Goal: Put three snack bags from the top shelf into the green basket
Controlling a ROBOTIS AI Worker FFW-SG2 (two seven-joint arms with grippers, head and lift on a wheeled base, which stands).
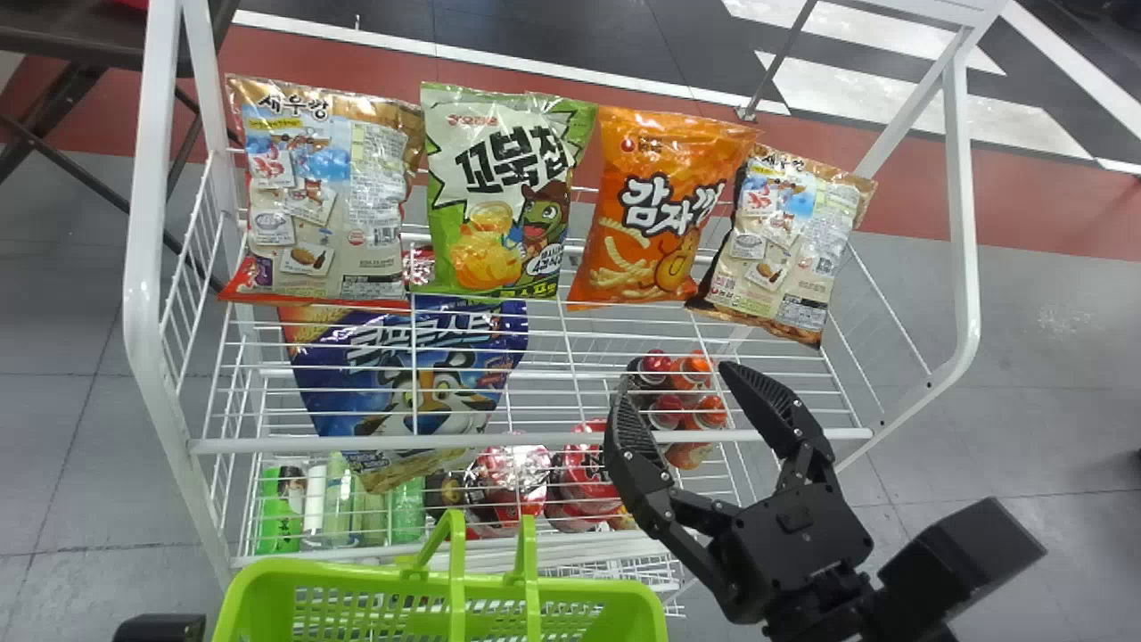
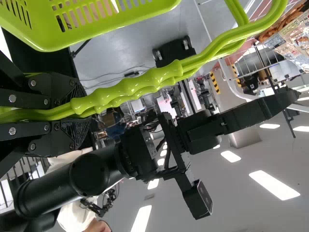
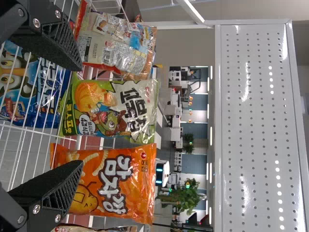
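Note:
Four snack bags stand in a row on the white top shelf in the head view: a beige one [image 1: 325, 192], a green one [image 1: 508, 192], an orange one [image 1: 664, 209] and another beige one [image 1: 780, 245]. My right gripper [image 1: 677, 383] is open over the shelf's front edge. In the right wrist view the gripper [image 3: 81, 116] faces the green bag [image 3: 113, 108] and the orange bag [image 3: 113, 186], holding nothing. The green basket [image 1: 579, 584] is in front of the rack. A dark part of my left gripper [image 1: 160, 627] shows beside it; in the left wrist view this gripper [image 2: 77, 110] grips the handle [image 2: 130, 87].
A blue bag [image 1: 410, 383] lies below the top shelf wires. Cans [image 1: 686, 401], red packs [image 1: 584, 481] and green bottles [image 1: 392, 508] sit on lower levels. White rack posts [image 1: 147, 267] rise at both sides. A perforated white panel [image 3: 260, 125] stands beyond the bags.

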